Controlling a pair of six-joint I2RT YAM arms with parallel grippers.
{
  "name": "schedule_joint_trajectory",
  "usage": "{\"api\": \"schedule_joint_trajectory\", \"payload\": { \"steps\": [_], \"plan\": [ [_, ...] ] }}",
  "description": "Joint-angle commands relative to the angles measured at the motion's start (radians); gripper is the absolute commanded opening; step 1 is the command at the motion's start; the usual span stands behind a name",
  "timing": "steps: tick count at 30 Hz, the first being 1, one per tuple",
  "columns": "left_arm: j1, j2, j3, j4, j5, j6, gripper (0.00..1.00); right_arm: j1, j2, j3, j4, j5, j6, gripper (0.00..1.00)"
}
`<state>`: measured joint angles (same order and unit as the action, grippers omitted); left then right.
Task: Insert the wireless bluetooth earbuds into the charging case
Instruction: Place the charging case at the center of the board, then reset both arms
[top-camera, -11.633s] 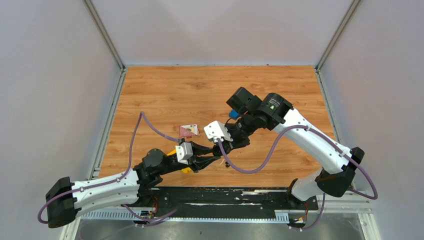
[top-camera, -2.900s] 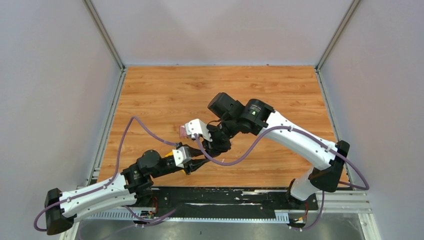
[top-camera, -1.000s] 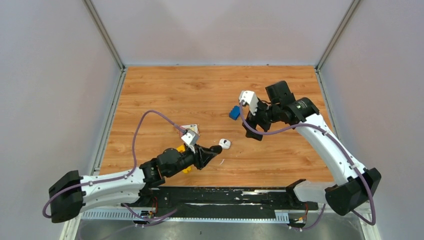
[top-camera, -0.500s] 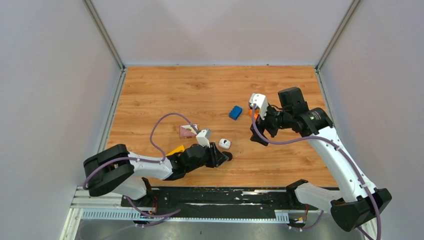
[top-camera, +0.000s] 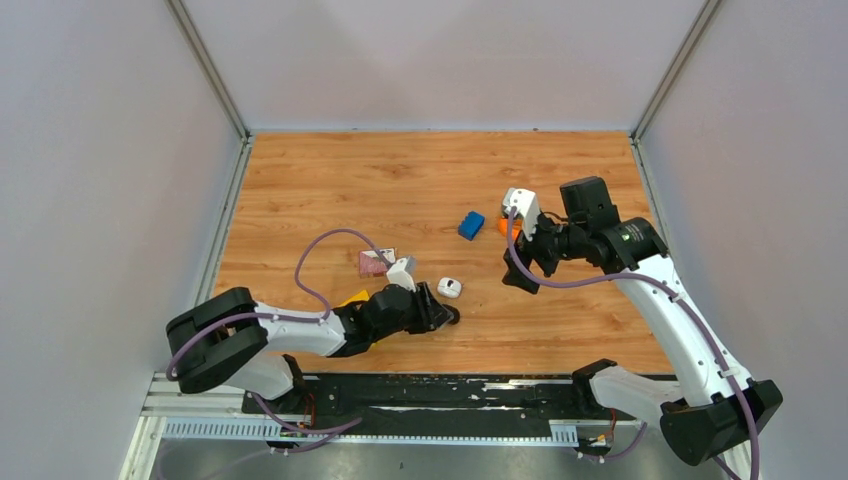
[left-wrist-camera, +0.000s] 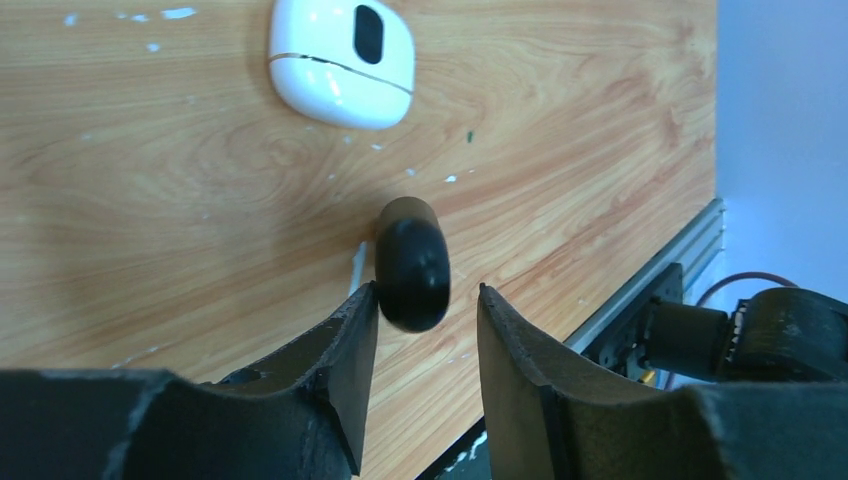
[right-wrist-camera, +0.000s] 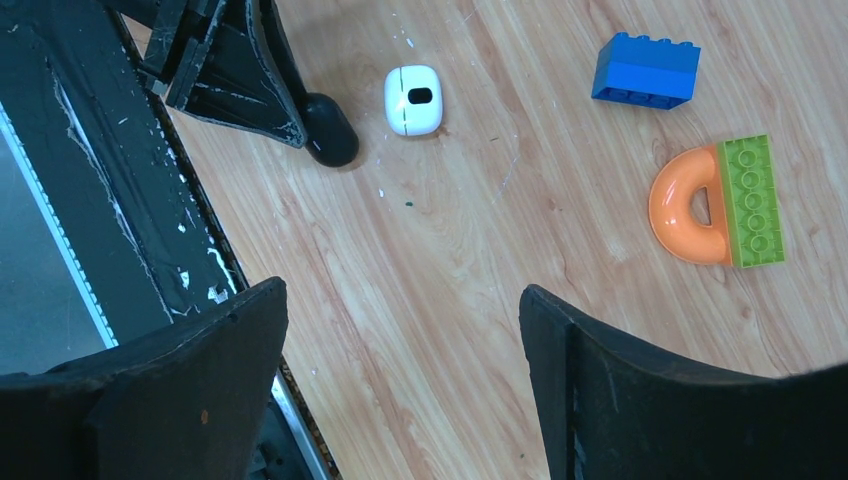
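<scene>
The white charging case (left-wrist-camera: 340, 60) lies closed on the wood, also seen as the case (top-camera: 450, 288) and the case (right-wrist-camera: 413, 99). Just near of it stands a black rounded pod (left-wrist-camera: 412, 265), about the case's size. My left gripper (left-wrist-camera: 427, 291) is low on the table with its jaws slightly apart. The pod (right-wrist-camera: 332, 143) touches one fingertip, and a gap shows to the other. My right gripper (right-wrist-camera: 402, 290) hangs wide open and empty above bare wood to the right (top-camera: 517, 275). The earbuds are out of view.
A blue block (top-camera: 471, 224) and an orange arch joined to a green block (right-wrist-camera: 715, 200) lie behind the right gripper. A pink card (top-camera: 375, 263) and a yellow block (top-camera: 352, 299) sit beside the left arm. The black rail (top-camera: 450, 392) runs along the near edge.
The left gripper came down to the wood near the case, and its jaws parted from the black pod. The right arm swung away to the right and has held still since.
</scene>
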<state>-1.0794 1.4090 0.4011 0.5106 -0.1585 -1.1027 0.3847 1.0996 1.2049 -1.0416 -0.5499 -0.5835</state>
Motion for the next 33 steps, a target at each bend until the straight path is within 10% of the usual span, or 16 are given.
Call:
{"api": "schedule_joint_trajectory", "payload": {
  "steps": [1, 18, 21, 33],
  "plan": [
    [0.004, -0.091, 0.032, -0.181, -0.044, 0.003, 0.51, -0.008, -0.009, 0.022, 0.010, -0.024, 0.016, 0.86],
    [0.036, -0.474, 0.415, -0.988, -0.514, 0.663, 0.77, -0.076, 0.010, -0.039, 0.274, 0.238, 0.236, 1.00],
    [0.140, -0.462, 0.479, -1.006, -0.462, 0.831, 0.99, -0.105, 0.030, -0.085, 0.366, 0.258, 0.307, 1.00],
    [0.529, -0.557, 0.273, -0.719, -0.210, 0.993, 1.00, -0.168, 0.045, -0.244, 0.690, 0.474, 0.507, 0.99]
  ]
}}
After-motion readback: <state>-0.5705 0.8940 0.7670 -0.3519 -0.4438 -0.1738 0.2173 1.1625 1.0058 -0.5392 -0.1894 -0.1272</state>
